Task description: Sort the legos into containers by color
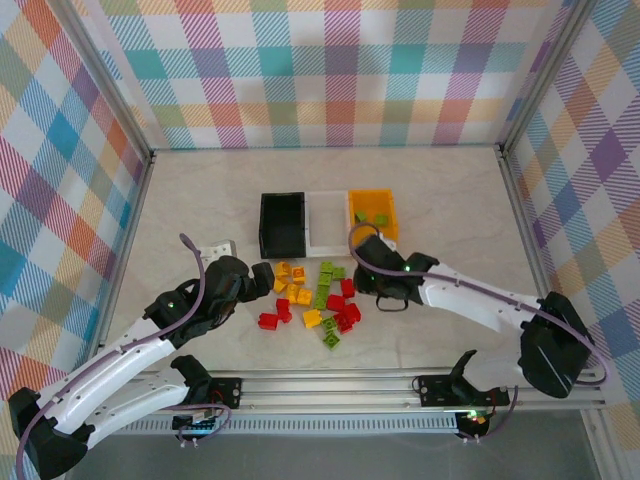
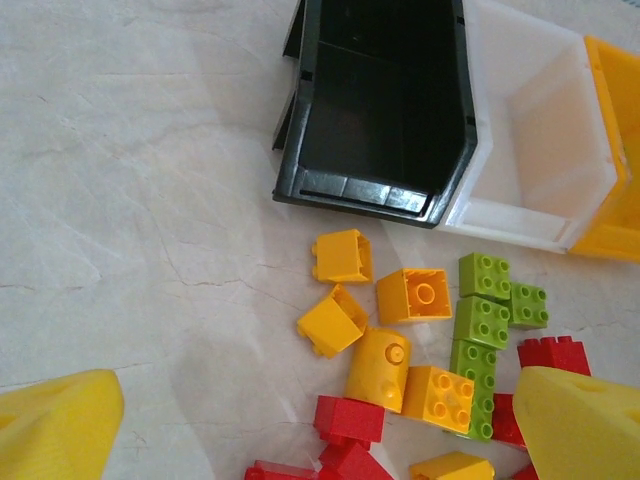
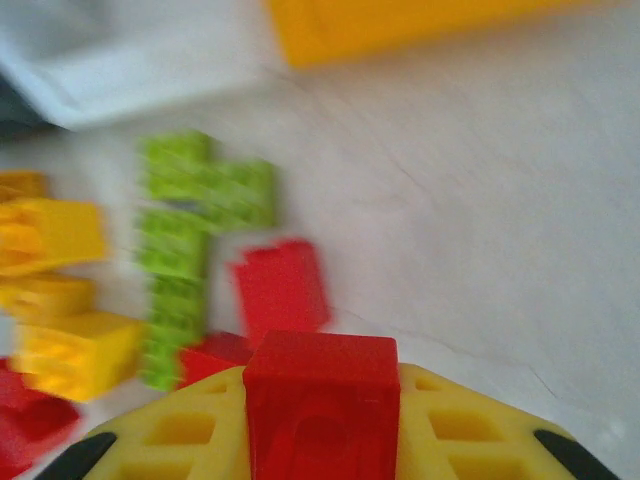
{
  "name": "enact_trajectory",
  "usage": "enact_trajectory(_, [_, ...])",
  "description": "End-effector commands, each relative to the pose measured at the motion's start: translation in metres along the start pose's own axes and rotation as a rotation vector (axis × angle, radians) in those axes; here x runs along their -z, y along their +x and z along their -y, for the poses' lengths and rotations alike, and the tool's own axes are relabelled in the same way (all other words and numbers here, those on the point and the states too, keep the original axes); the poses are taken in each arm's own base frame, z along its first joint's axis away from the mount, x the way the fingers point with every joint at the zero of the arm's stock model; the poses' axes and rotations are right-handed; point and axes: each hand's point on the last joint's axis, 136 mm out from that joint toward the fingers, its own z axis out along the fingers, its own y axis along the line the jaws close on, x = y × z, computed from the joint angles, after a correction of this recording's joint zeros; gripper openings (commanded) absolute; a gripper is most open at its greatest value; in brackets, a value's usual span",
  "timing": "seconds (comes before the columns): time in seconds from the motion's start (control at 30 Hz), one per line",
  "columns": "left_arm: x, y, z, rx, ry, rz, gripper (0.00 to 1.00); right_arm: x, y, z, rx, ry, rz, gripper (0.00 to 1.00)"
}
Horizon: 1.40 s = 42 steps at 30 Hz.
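The right gripper point(image 1: 365, 285) clenches a small red studded plastic brick point(image 3: 320, 390) at the right edge of the brick pile point(image 1: 312, 296), so the pick looks in hand, and next it needs carrying to the black plastic bin point(image 1: 282, 225) or the white plastic bin point(image 1: 328, 215) beyond.

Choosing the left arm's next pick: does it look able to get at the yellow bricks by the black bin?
Probably yes: the left gripper hangs open beside the yellow bricks, which lie loose and uncovered; the right gripper is across the pile.
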Motion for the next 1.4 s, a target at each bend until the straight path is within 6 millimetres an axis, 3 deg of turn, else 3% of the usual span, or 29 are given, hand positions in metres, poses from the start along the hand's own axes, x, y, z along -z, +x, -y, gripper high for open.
enact_trajectory(0.0, [-0.003, 0.012, -0.003, -0.009, 0.003, -0.034, 1.00, -0.001, -0.043, -0.045, 0.174, -0.089, 0.046, 0.27])
enact_trajectory(0.23, [-0.006, 0.030, -0.016, 0.013, -0.039, -0.093, 1.00, -0.057, -0.112, -0.074, 0.192, -0.022, 0.063, 0.29])
enact_trajectory(0.37, [-0.011, 0.043, -0.016, 0.002, -0.029, -0.136, 1.00, -0.084, -0.130, -0.075, 0.161, 0.012, 0.054, 0.33])
enact_trajectory(0.47, [-0.012, 0.049, -0.014, -0.010, -0.010, -0.163, 1.00, -0.098, -0.138, -0.077, 0.144, 0.021, 0.039, 0.54])
enact_trajectory(0.53, [-0.012, 0.053, -0.012, -0.024, 0.002, -0.190, 1.00, -0.096, -0.141, -0.081, 0.145, 0.011, 0.045, 0.65])
enact_trajectory(0.63, [-0.012, 0.060, -0.014, -0.046, -0.012, -0.225, 1.00, -0.080, -0.142, -0.085, 0.135, -0.037, 0.069, 0.70])
enact_trajectory(0.8, [-0.016, 0.089, -0.016, -0.063, 0.009, -0.328, 0.92, -0.051, -0.122, -0.084, 0.133, -0.111, 0.084, 0.70])
enact_trajectory(0.93, [-0.021, 0.113, -0.026, -0.098, -0.027, -0.397, 0.85, -0.045, -0.098, -0.068, 0.110, -0.120, 0.071, 0.71])
enact_trajectory(1.07, [-0.025, 0.131, -0.034, -0.117, -0.050, -0.433, 0.87, -0.041, -0.085, -0.055, 0.087, -0.125, 0.074, 0.71])
enact_trajectory(1.37, [-0.040, 0.140, -0.019, -0.138, 0.026, -0.438, 0.91, -0.038, -0.078, -0.042, 0.072, -0.106, 0.087, 0.71])
